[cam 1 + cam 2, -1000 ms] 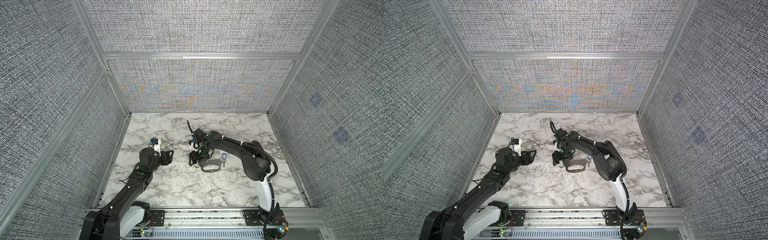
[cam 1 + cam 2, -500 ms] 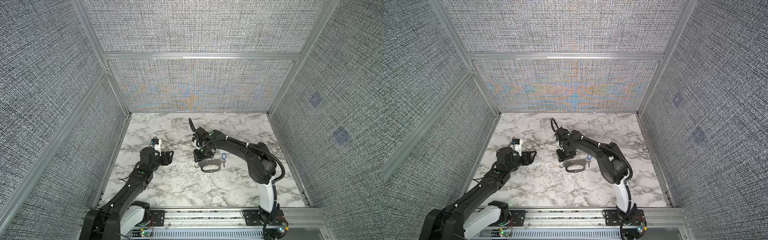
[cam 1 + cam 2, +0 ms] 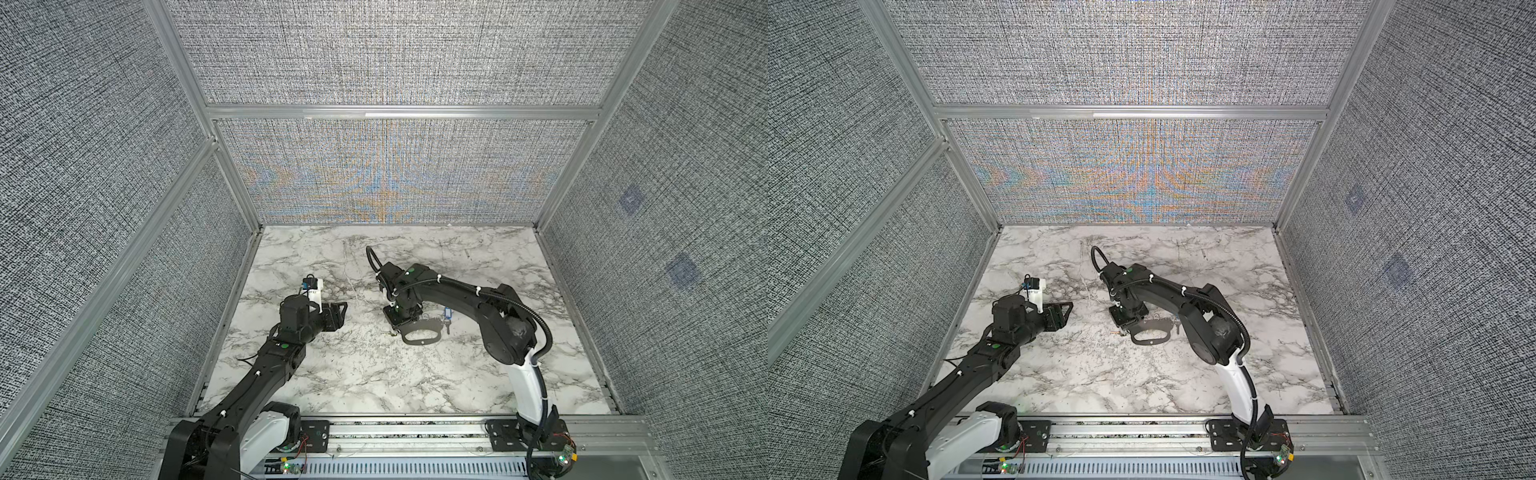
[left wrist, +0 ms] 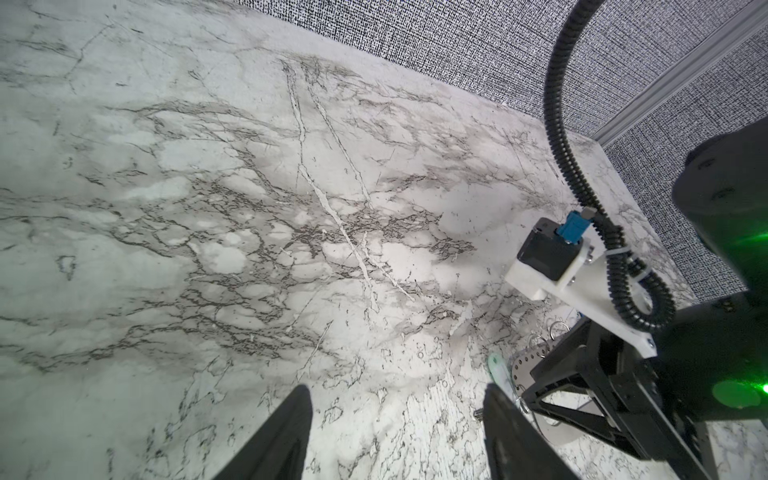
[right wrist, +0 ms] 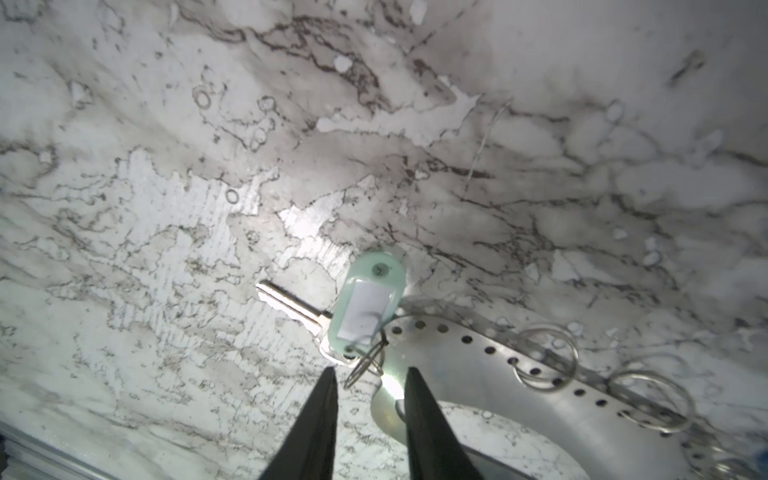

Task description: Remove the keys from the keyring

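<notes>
Right wrist view first: what do we see at the right end effector (image 5: pixel 370 370)?

We see its two dark fingers (image 5: pixel 320 419) standing narrowly apart. The thin keyring (image 5: pixel 362 366) sits between the tips, with a sliver of gap on each side, so we would not call it a grip.

And where are the keys?

They are on the marble surface (image 5: pixel 166 208). The small silver key (image 5: pixel 291 304) lies flat, its head tucked under a pale green tag (image 5: pixel 368 305) with a white label. The oblong plate (image 5: pixel 457 374) lies just beside them, and two larger rings (image 5: pixel 544 357) lie at its perforated edge. We cannot tell whether the keyring passes through the plate.

What of the other arm?

In a top view the left end effector (image 3: pixel 343 316) hovers to the left, well apart from the bunch. In the left wrist view we see its fingers (image 4: pixel 291 415) spread wide, with only marble between them.
</notes>
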Controlling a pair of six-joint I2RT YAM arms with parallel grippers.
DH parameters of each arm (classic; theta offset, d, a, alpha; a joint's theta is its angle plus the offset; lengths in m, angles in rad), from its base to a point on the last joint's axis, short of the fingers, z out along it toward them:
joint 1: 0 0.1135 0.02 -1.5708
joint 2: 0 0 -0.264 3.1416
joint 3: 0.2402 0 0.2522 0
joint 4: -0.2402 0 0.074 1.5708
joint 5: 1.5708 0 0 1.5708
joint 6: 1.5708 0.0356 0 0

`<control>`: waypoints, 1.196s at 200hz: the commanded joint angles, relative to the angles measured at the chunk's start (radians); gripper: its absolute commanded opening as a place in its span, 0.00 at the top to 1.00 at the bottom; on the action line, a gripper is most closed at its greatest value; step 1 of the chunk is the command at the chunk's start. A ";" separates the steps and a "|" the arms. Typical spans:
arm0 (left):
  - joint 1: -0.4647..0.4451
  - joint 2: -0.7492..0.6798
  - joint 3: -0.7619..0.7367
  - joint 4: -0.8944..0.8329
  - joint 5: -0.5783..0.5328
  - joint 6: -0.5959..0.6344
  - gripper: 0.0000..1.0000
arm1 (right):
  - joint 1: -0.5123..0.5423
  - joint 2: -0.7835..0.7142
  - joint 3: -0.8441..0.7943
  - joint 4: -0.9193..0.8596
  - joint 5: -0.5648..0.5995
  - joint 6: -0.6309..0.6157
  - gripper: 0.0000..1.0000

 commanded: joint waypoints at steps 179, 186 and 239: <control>0.000 -0.006 0.013 0.000 -0.004 0.004 0.33 | 0.037 -0.010 0.012 -0.035 0.086 -0.027 0.96; 0.000 -0.008 0.015 -0.003 -0.004 0.003 0.33 | 0.039 -0.019 0.013 -0.038 0.090 -0.034 0.97; 0.000 -0.026 0.032 0.005 0.014 0.006 0.34 | 0.043 -0.141 -0.007 -0.053 0.096 -0.164 0.98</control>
